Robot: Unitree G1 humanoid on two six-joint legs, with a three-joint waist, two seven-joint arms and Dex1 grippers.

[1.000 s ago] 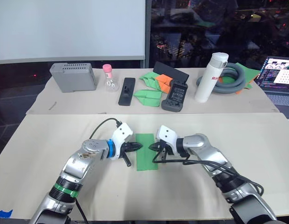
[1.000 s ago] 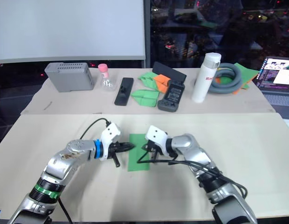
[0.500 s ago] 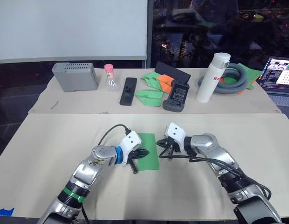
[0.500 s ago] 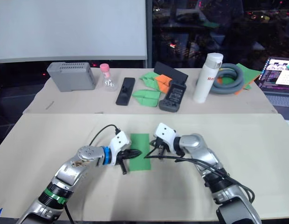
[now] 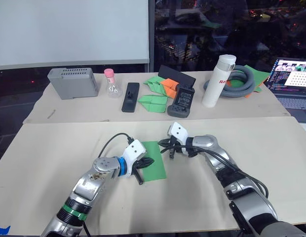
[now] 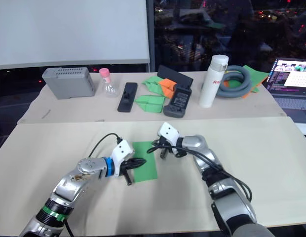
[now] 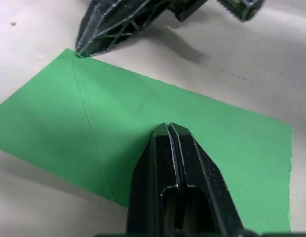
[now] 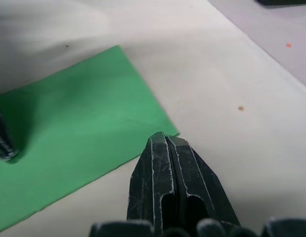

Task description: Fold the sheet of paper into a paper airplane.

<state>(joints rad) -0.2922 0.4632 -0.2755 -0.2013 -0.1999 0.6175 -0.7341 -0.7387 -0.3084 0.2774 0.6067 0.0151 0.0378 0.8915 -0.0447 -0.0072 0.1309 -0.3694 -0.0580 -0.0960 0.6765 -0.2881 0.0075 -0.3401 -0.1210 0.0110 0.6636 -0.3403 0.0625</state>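
The sheet of paper (image 5: 154,170) lies flat on the near table as a bright green rectangle with a diagonal crease (image 7: 91,128). My left gripper (image 5: 150,161) is shut, and its tip rests on the sheet's middle (image 7: 168,126) from the left side. My right gripper (image 5: 161,144) is also shut. Its tip touches the table right at the sheet's far right corner (image 8: 173,132). Neither gripper holds anything.
On the back table stand a grey box (image 5: 72,82), a pink-capped bottle (image 5: 111,83), a black remote (image 5: 129,97), green and orange folded papers (image 5: 158,94), a black device (image 5: 182,101), a white bottle (image 5: 215,81), a grey hose (image 5: 242,81) and a laptop (image 5: 292,81).
The camera has shifted. My left gripper slid from the sheet's left edge onto its middle. My right gripper moved from the middle of the right edge to the far right corner.
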